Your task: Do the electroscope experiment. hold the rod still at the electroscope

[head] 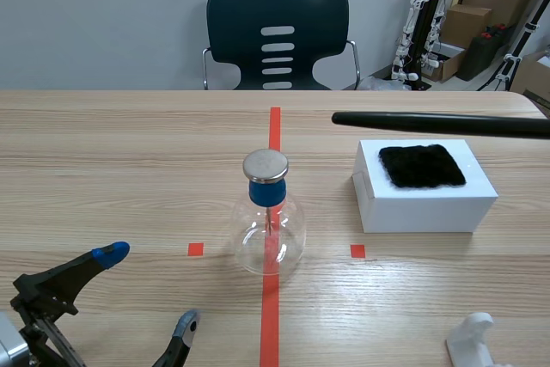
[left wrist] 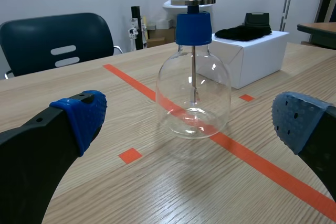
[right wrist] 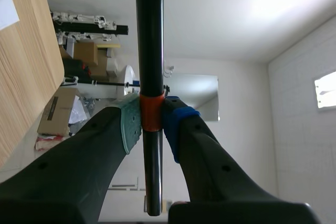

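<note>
While the right gripper [right wrist: 152,125] is clamped on the black rod [right wrist: 149,51] at its orange band [right wrist: 151,109], the rod runs crosswise through the jaws, its tip apart from the metal disc [head: 265,165] on the glass flask [left wrist: 193,93]. The left gripper [left wrist: 191,120] has its jaws wide apart, with the flask upright on the table [head: 103,143] ahead of them.

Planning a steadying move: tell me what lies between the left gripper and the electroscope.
Only bare table and a tape square lie between the left gripper and the electroscope, per the left wrist view.
</note>
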